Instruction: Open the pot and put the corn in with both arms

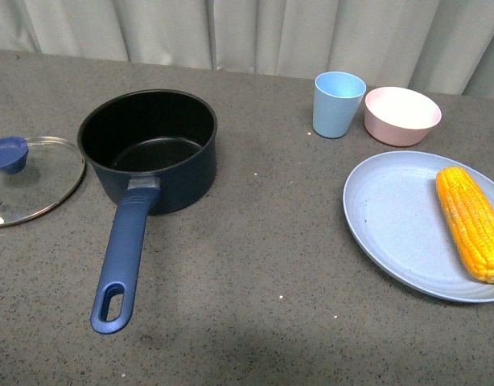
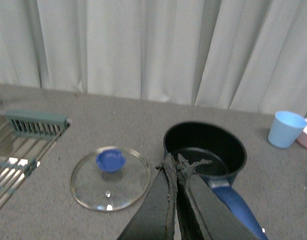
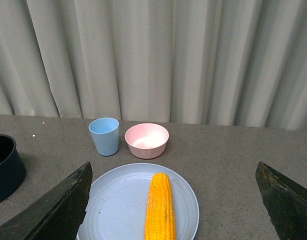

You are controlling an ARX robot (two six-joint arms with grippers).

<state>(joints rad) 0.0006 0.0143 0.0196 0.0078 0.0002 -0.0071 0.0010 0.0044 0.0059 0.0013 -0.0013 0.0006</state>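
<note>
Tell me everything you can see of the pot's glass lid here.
The lid is a round disc of clear glass with a metal-looking rim, a blue knob and a small vent hole. It is off the pot, lying flat, knob up, on the grey table at the pot's left. The left wrist view shows a narrow gap between them. Nothing grips it.

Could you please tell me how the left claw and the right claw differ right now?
The left claw is shut, its tips together; the right claw is spread wide open. The left claw points toward the pot and lid; the right one toward the corn. Both hold nothing.
</note>
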